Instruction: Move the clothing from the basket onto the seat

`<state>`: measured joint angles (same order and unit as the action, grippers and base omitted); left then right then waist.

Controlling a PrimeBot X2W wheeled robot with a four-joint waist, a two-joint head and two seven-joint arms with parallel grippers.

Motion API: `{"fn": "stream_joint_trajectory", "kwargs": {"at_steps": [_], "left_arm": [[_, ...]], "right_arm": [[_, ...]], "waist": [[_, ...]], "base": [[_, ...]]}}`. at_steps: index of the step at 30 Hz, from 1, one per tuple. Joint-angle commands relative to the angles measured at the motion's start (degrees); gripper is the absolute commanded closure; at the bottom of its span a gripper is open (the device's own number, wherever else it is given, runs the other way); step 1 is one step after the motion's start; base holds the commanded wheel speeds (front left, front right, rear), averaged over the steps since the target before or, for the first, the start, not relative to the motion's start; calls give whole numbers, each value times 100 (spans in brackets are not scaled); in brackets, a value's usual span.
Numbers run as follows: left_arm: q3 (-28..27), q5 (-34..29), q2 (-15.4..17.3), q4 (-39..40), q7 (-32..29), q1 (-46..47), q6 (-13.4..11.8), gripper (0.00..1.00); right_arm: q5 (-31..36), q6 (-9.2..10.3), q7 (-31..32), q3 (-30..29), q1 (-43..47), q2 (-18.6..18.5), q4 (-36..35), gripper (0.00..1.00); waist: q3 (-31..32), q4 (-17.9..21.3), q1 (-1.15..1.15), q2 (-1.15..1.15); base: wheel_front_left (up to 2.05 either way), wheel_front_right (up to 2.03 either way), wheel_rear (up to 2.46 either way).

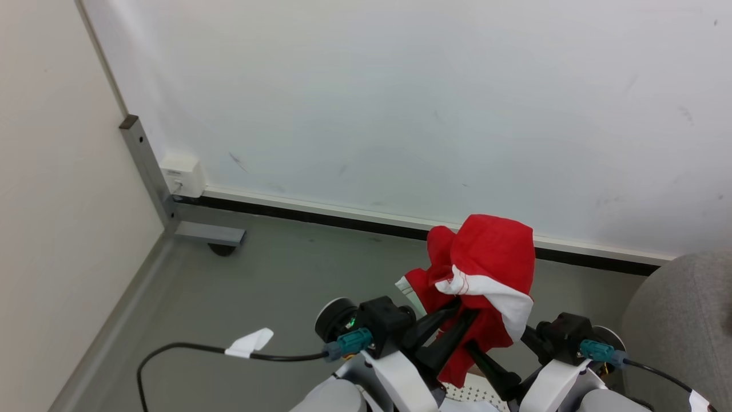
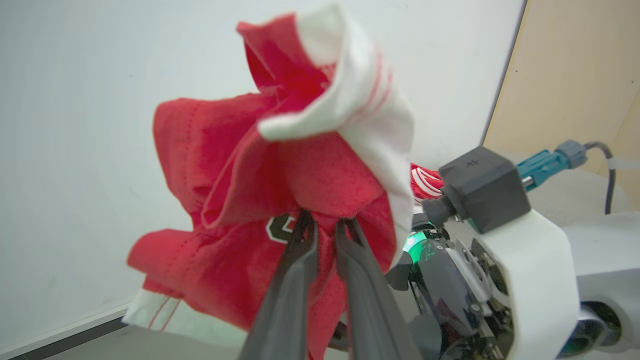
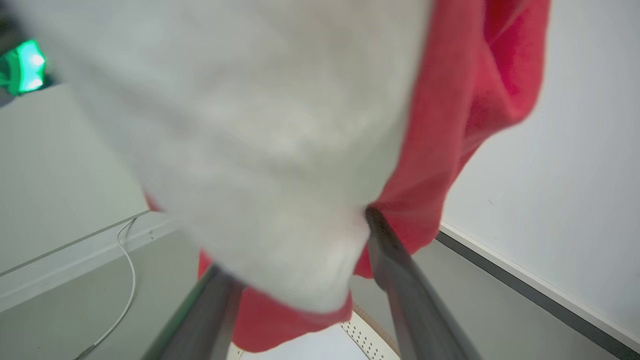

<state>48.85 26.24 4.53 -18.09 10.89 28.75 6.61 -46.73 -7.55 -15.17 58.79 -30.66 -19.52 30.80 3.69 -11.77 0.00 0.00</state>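
A bunched piece of the clothing [image 1: 486, 260], red with a white panel, hangs in the air in front of the wall. My left gripper [image 1: 460, 312] is shut on its lower folds; in the left wrist view the two fingertips [image 2: 305, 225] pinch red fabric [image 2: 280, 175] beside a black-lettered patch. My right gripper [image 3: 295, 250] stands open just to the right, and the white and red cloth [image 3: 280, 150] drapes loosely over and between its spread fingers [image 3: 400, 280]. Below, between my arms, a bit of the perforated basket [image 1: 474, 393] [image 3: 357, 336] shows. The grey seat [image 1: 680, 326] is at the lower right.
A white wall with a dark baseboard [image 1: 343, 220] stands close ahead, above grey floor. At the left stand a beige panel, a metal frame leg on a castor [image 1: 213, 236] and a wall box [image 1: 183, 174]. A black cable with a white tag [image 1: 249, 342] runs to my left wrist.
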Motion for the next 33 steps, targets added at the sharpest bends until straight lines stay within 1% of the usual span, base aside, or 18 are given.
{"fn": "stream_joint_trajectory", "kwargs": {"at_steps": [1, 2, 3, 4, 5, 6, 15, 21, 22, 23, 24, 29, 33], "left_arm": [[20, 46, 25, 37, -10, -9, 20, 100], [31, 59, 32, 43, -17, -4, 21, 100], [25, 65, 46, 42, -26, 3, 16, 100], [17, 67, 61, 42, -31, 12, 3, 100], [7, 74, 72, 42, -33, 22, -15, 100], [-5, 81, 86, 38, -33, 31, -31, 100], [-99, 122, 178, 1, 14, 50, -148, 100], [-116, 180, 189, -5, 9, 34, -218, 100], [-112, 184, 184, -21, -4, 22, -221, 60], [-119, 188, 184, -22, 6, 15, -231, 5], [-106, 199, 175, -26, 2, 6, -233, 0], [-82, 225, 161, -37, 25, -23, -265, 0], [-47, 232, 146, -65, 78, -112, -290, 0]], "right_arm": [[-26, 13, 7, 23, -114, 45, 65, 0], [-18, 13, 7, 12, -141, 63, 93, 0], [5, 13, 7, 13, -158, 79, 114, 26], [12, 13, 7, 9, -171, 101, 104, 55], [24, 13, 7, -10, -191, 113, 55, 95], [26, 13, 7, -30, -194, 108, 26, 100], [85, 13, 5, -232, -62, 60, -116, 100], [20, 13, 5, -477, 39, -20, -175, 100], [14, 13, 5, -539, 43, -37, -186, 100], [7, 13, 5, -591, 41, -48, -208, 100], [-7, 13, 5, -664, 44, -72, -220, 100], [6, 13, 4, -1082, 75, -160, -291, 100], [90, 13, 4, -1439, 168, -233, -385, 100]], "waist": [[21, -67, 0, 0], [24, -91, 0, 0], [22, -103, 0, 0], [19, -114, 0, 0], [13, -121, 0, 0], [6, -124, 0, 0], [-69, 21, 0, 0], [-117, 258, 0, 0], [-130, 307, 0, 0], [-144, 370, 0, 0], [-157, 424, 0, 0], [-213, 817, 0, 0], [-245, 1233, 0, 0]], "base": [[0, 0, 0], [0, 0, 0], [0, 0, 0], [0, 0, 0], [0, 0, 0], [0, 0, 0], [0, 0, 0], [0, 0, 0], [0, 0, 0], [0, 0, 0], [0, 0, 0], [0, 0, 0], [0, 0, 0]]}}
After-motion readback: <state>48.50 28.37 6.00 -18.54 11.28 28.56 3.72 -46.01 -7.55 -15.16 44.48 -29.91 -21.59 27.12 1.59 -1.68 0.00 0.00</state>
